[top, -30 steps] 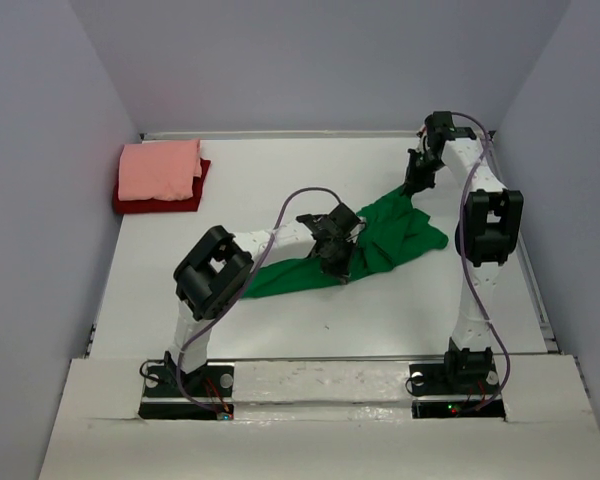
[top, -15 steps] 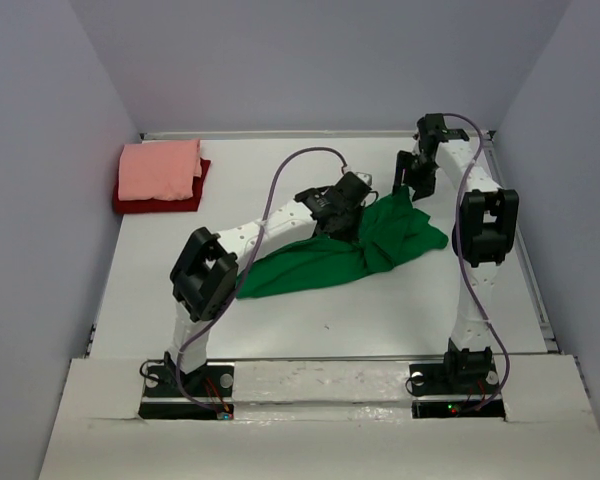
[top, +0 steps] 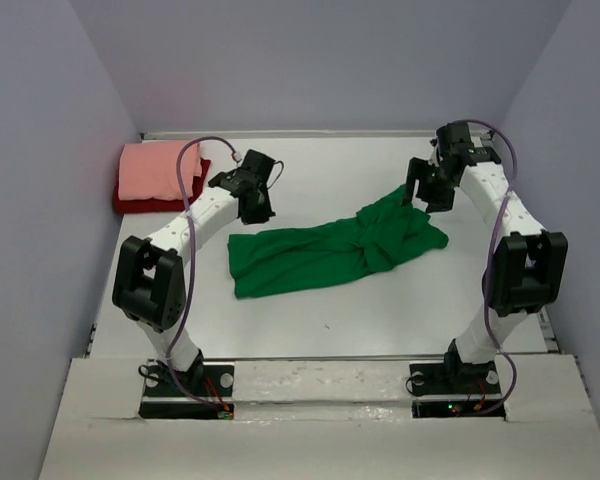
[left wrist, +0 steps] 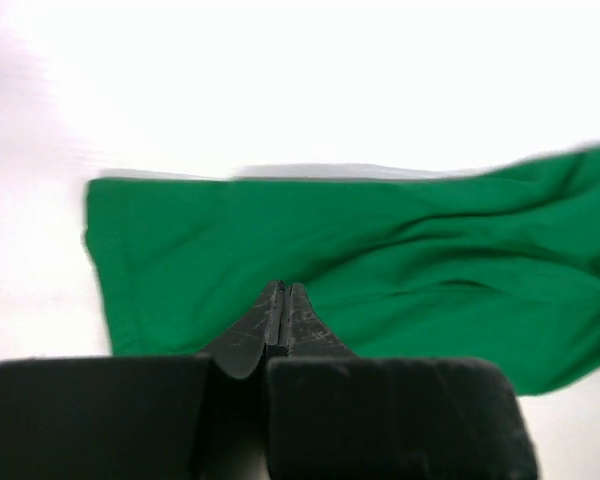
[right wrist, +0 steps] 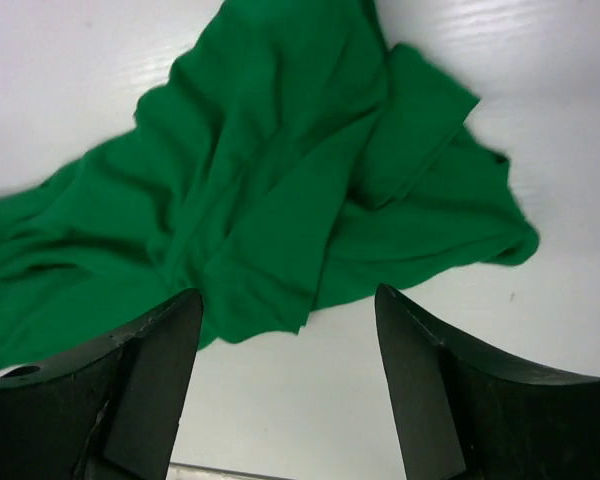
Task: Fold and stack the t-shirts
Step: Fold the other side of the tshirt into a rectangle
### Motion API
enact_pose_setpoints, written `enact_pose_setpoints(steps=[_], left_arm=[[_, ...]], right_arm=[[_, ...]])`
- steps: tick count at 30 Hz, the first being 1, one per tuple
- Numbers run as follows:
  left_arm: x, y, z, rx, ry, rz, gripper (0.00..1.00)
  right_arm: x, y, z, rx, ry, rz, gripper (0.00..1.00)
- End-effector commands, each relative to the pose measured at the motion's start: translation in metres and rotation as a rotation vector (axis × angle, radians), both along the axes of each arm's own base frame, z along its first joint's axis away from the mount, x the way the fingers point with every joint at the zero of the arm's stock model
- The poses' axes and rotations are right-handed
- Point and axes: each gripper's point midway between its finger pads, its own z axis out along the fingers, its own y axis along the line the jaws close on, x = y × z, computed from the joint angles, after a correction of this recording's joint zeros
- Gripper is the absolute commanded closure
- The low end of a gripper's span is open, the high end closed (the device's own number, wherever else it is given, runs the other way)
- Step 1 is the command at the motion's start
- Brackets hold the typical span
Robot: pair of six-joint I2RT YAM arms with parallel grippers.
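White table [top: 380,310] enclosed by plain grey-lilac walls [top: 330,60] on three sides.

Count: three t-shirts, two arms.

Two shirts are folded and stacked in the far left corner, the salmon-pink t-shirt [top: 160,170] lying on the dark red t-shirt [top: 155,204].

The green t-shirt [top: 320,255] lies unfolded and creased across mid-table. Its left end is fairly flat and its right end is bunched into folds.

The left gripper [top: 258,212] is just beyond the shirt's far left corner. Its fingers are pressed together with no cloth between them.

The right gripper [top: 420,200] is over the bunched right end. Its jaws are spread wide and hold nothing, and the wrist view shows green cloth below the gap.
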Motion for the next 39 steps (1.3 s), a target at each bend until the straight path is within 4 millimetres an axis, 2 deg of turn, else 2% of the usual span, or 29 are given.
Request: enact_pose_setpoints(steps=[1, 4, 6, 10, 13, 19, 26, 30, 33, 39], left_arm=[[-0.011, 0.020, 0.005, 0.009, 0.015, 0.038, 1.00], [-0.007, 0.018, 0.007, -0.019, 0.015, 0.038, 1.00], [-0.006, 0.009, 0.010, -0.059, 0.014, 0.016, 1.00], [-0.009, -0.015, 0.011, -0.179, 0.046, -0.070, 1.00], [-0.007, -0.015, 0.017, -0.200, 0.021, -0.079, 1.00], [-0.002, -0.005, 0.020, -0.197, 0.015, -0.072, 1.00], [-0.001, -0.005, 0.026, -0.222, 0.003, -0.083, 1.00], [-0.001, -0.004, 0.028, -0.221, -0.004, -0.089, 1.00], [-0.001, 0.000, 0.031, -0.220, -0.010, -0.087, 1.00], [-0.003, 0.003, 0.032, -0.230, -0.016, -0.098, 1.00]], right_arm=[[-0.024, 0.039, -0.009, 0.097, 0.001, 0.072, 0.25], [-0.036, 0.048, -0.023, 0.086, 0.053, 0.101, 0.28], [-0.037, 0.054, -0.033, 0.044, 0.083, 0.112, 0.29], [-0.040, 0.065, -0.045, 0.079, 0.137, 0.135, 0.33], [-0.041, 0.069, -0.051, 0.077, 0.153, 0.138, 0.34], [-0.054, 0.084, -0.066, 0.075, 0.222, 0.173, 0.41], [-0.063, 0.103, -0.092, 0.057, 0.286, 0.208, 0.43], [-0.058, 0.108, -0.097, 0.052, 0.290, 0.212, 0.43], [-0.055, 0.109, -0.098, 0.052, 0.293, 0.200, 0.48], [-0.050, 0.114, -0.087, 0.038, 0.247, 0.189, 0.51]])
